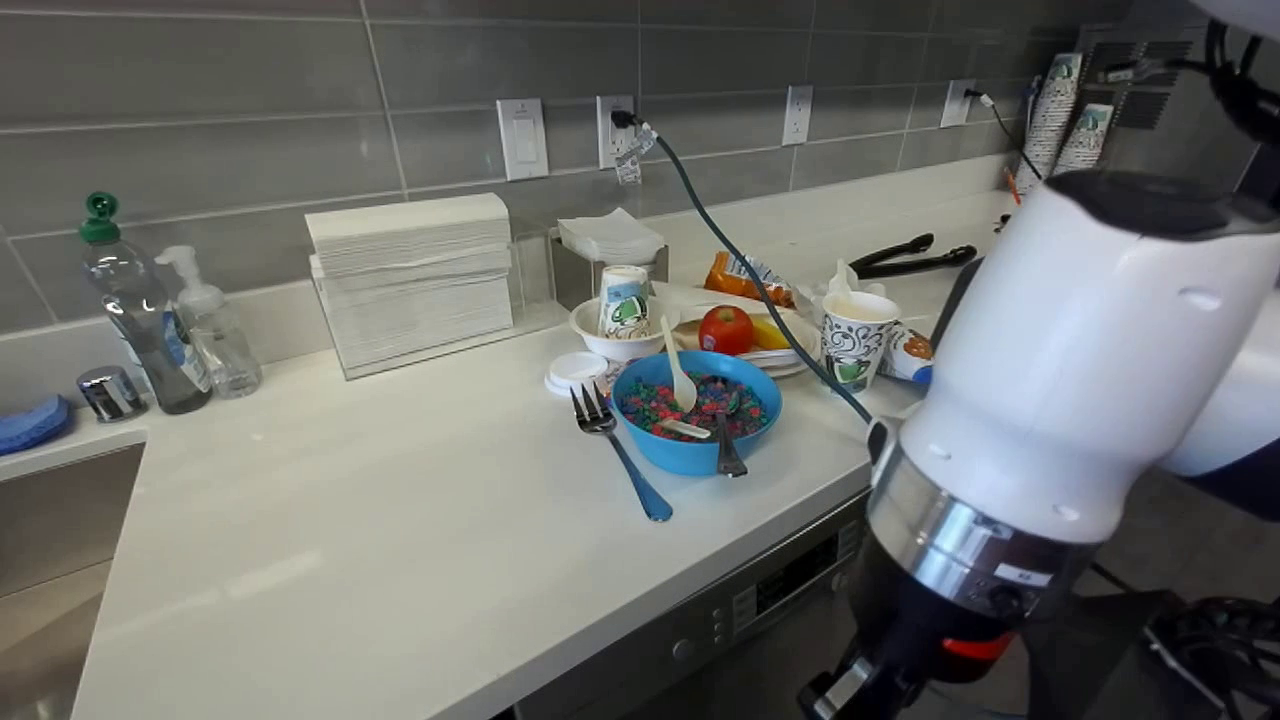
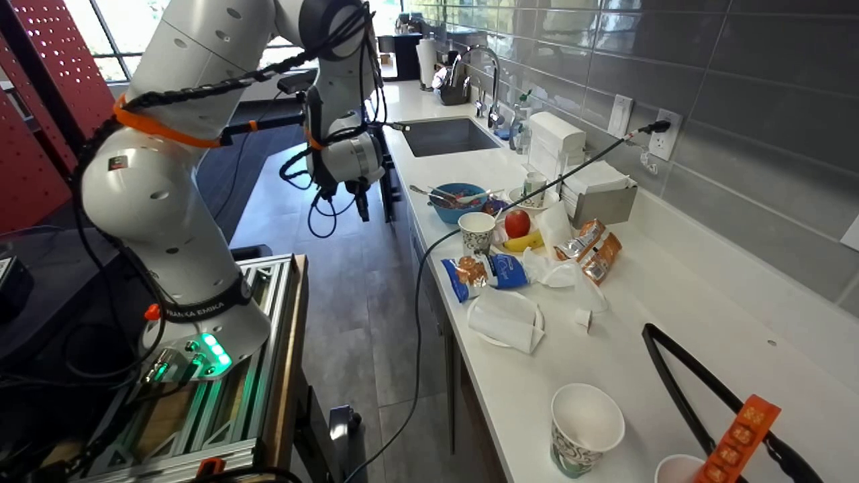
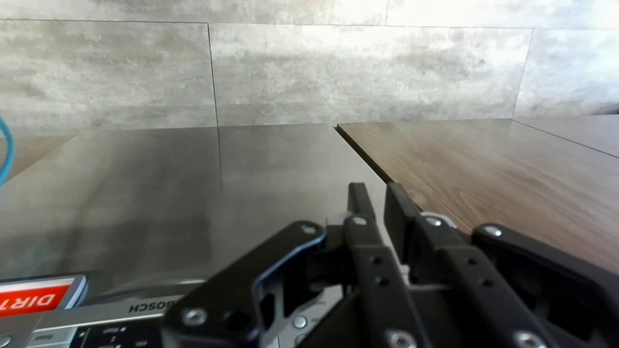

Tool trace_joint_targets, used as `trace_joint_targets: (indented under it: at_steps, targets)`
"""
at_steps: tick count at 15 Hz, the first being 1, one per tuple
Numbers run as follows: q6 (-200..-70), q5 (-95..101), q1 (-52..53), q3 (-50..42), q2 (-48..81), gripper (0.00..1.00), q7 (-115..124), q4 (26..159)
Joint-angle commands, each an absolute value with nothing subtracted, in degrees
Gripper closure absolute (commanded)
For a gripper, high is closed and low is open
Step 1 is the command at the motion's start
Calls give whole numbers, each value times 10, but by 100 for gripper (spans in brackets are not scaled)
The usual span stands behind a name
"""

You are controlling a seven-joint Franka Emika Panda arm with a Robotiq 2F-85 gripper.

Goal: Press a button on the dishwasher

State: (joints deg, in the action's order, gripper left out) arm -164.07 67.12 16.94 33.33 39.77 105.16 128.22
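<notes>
The dishwasher [image 1: 600,665] is a grey metallic front below the counter edge in an exterior view. Its control strip has a dark display [image 1: 798,577] and small buttons [image 1: 717,625]. In the wrist view the dishwasher door [image 3: 145,193] fills the left and middle. Its control strip with an upside-down BOSCH label [image 3: 152,307] lies at the bottom, with round buttons [image 3: 300,322] partly hidden behind my gripper's linkage. My gripper [image 3: 376,191] has a narrow gap between its fingers, with nothing in it. It points down in front of the dishwasher. Its tips are cut off in an exterior view [image 1: 850,690].
The white countertop [image 1: 350,540] overhangs the strip. A blue bowl [image 1: 690,455] and a fork [image 1: 630,465] sit near its edge. A cable [image 1: 730,240] runs from the wall over the counter. A red DIRTY sign [image 3: 34,297] and wooden cabinet front [image 3: 508,179] flank the door.
</notes>
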Motion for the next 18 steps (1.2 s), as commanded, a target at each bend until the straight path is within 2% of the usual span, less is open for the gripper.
trace_joint_targets:
  at_steps: [1, 4, 8, 13, 14, 18]
  targets:
    - [-1626, 603, 91, 400, 267, 51, 1047, 1401]
    - [-1615, 516, 5, 483, 192, 29, 1010, 1455]
    - [-1526, 341, -132, 638, 122, 0, 893, 1467]
    - [-1419, 206, -261, 786, 33, 0, 788, 1403]
    - [-1470, 164, -126, 647, 38, 0, 761, 1421]
    - [-1445, 154, -145, 671, 2, 0, 752, 1403]
